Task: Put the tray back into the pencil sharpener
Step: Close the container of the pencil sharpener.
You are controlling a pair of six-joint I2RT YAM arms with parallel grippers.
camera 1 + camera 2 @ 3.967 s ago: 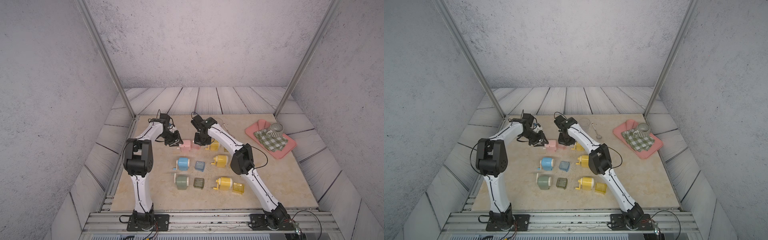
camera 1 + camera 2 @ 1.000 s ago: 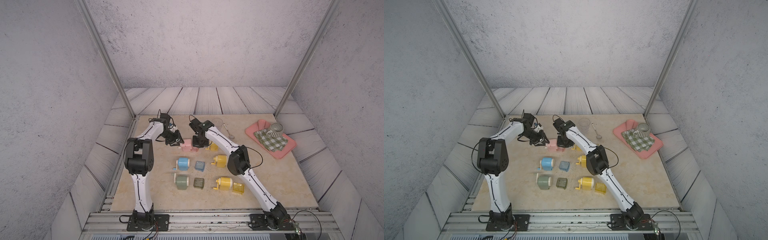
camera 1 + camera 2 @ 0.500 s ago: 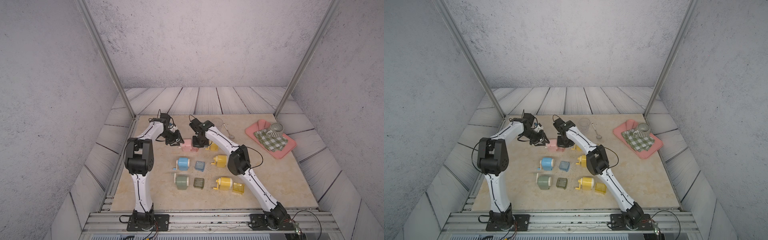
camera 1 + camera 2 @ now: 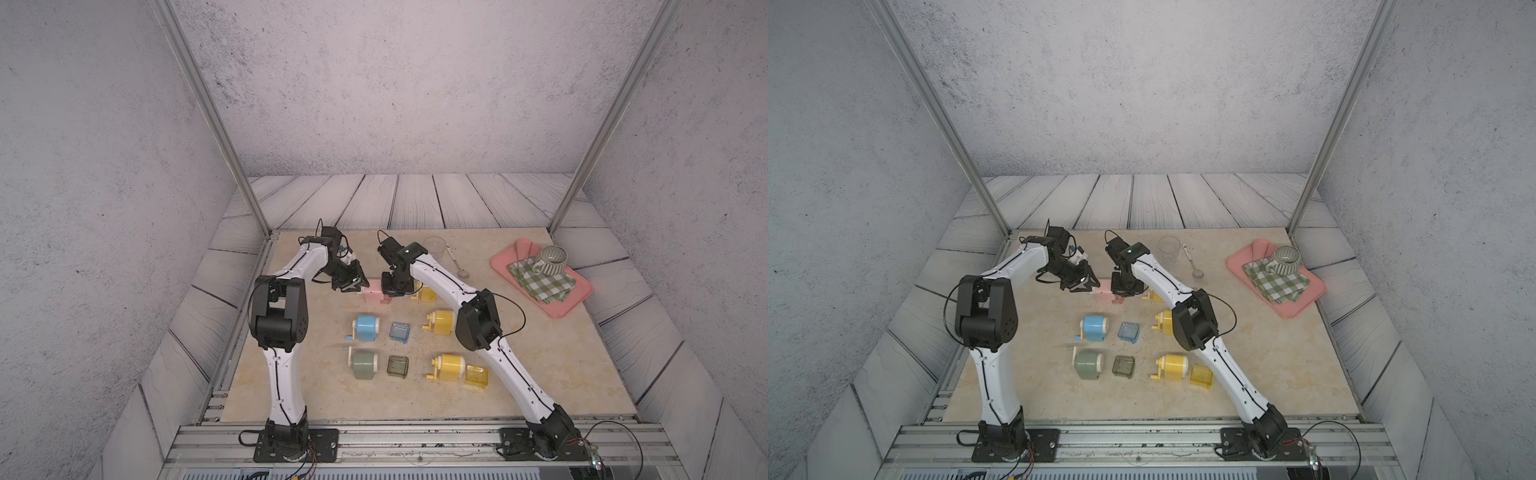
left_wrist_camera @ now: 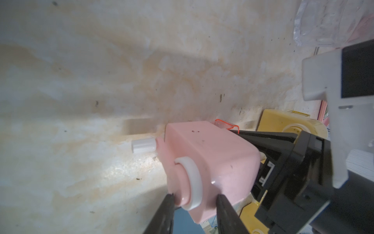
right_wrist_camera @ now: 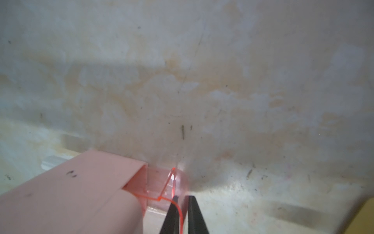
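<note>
A pink pencil sharpener lies on the beige table between both arms. In the left wrist view my left gripper is shut on the sharpener's round collar with the white ring. The clear pink tray sits partly inside the open end of the sharpener, its outer end sticking out. My right gripper is shut on the tray's end wall, a finger on each side. In both top views the left gripper and the right gripper face each other across the sharpener.
Close by stand three yellow sharpeners, a blue one with a blue box, a green one with a dark box, and a yellow box. Behind are a clear cup, a spoon and a pink platter bearing a mug.
Since four seconds ago my right arm has shifted left, bringing the tray to the sharpener's open end. Over the last second my right gripper has moved slightly further left.
</note>
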